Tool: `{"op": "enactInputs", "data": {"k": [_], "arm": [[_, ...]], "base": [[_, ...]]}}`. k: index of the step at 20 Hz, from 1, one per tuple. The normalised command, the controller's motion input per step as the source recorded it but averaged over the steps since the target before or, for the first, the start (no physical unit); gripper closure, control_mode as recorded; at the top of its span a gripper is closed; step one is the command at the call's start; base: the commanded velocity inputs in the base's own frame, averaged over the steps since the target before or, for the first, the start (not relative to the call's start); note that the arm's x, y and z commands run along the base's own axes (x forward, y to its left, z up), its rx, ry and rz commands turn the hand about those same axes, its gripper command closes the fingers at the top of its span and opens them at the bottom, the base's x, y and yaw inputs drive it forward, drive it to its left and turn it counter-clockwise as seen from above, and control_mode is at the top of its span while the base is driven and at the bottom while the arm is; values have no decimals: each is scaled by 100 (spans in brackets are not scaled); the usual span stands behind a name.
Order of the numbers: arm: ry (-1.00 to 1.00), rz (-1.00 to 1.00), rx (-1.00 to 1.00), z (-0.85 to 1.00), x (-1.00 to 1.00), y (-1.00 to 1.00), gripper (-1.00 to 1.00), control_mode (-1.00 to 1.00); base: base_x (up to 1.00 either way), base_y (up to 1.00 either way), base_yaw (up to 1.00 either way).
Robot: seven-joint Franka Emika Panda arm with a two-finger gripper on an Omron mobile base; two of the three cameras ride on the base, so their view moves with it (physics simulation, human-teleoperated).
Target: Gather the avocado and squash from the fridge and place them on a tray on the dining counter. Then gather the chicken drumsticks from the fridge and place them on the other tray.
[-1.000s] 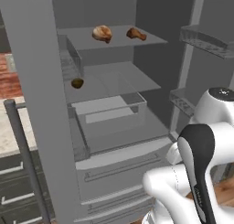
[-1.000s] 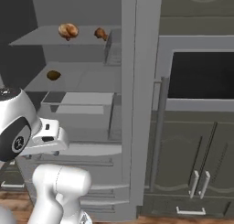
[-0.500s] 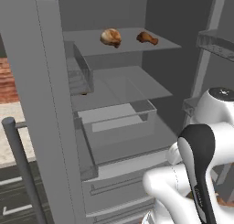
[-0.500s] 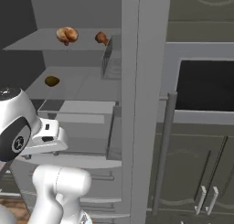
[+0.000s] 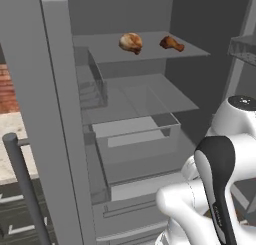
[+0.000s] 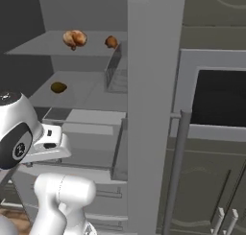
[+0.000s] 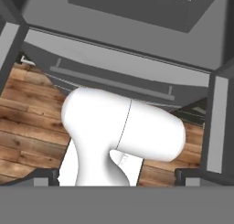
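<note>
Both base views have slid sideways since a second ago, so the base has driven and the open fridge (image 5: 135,119) now sits closer and larger in them; the food on its shelves lies as it did. Two chicken drumsticks rest on the top shelf (image 5: 150,51): the paler, rounder one (image 5: 131,42) to the left in the left base view and the redder, smaller one (image 5: 171,43) to its right, a little apart. From the right base view the same pair shows as the large piece (image 6: 74,38) and the small one (image 6: 111,41). On the middle shelf (image 6: 81,90) the avocado (image 6: 58,87) lies alone near the left edge, dark and dull. Below it a clear drawer (image 5: 137,139) stands pulled partly out.

In the hand view the claw (image 7: 117,177) points down at the wooden floor (image 7: 27,109) and the fridge's lower drawer front (image 7: 114,77); its two dark fingertips (image 7: 39,177) stand far apart at the bottom corners, spread wide with nothing between them.
</note>
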Motion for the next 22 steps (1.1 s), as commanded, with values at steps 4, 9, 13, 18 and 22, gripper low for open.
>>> {"op": "enactInputs", "data": {"k": [4,9,13,18,22], "arm": [[0,0,0,0,0,0,-100,100],[0,0,0,0,0,0,-100,100],[0,0,0,0,0,0,-100,100],[-17,2,0,20,-1,-1,-100,-100],[-23,5,0,61,4,21,-100,-100]], "base": [[38,-4,16],[31,0,13],[0,0,2],[0,-1,0],[0,0,0]]}}
